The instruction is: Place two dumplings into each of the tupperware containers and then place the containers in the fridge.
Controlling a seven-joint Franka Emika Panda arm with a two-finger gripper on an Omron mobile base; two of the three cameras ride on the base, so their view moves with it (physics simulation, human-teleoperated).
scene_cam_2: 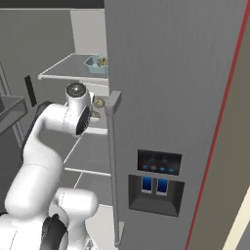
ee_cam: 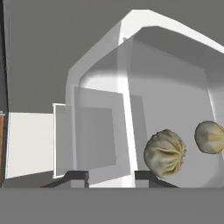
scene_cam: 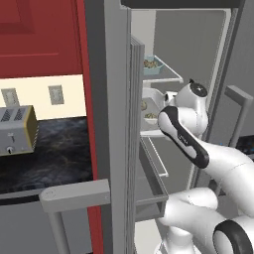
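Dumplings sit in both boxes inside the open fridge (scene_cam: pixel 198 44). Two tan dumplings (ee_cam: pixel 165 153) lie in the big white container (ee_cam: pixel 175 87), toward 4 o'clock in the hand view. The two dark fingers (ee_cam: pixel 111 177) stand wide apart over its near side, not pinching the rim. In the left base view this container (scene_cam: pixel 149 110) rests on a middle shelf. The small blue container (scene_cam: pixel 153 65) with dumplings sits on the shelf above it, at 12 o'clock. A toaster (scene_cam: pixel 17 130) stands on the dark tabletop (scene_cam: pixel 54 158) at 9 o'clock.

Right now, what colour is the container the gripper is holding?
None; the gripper is open and empty, clearest in the hand view.
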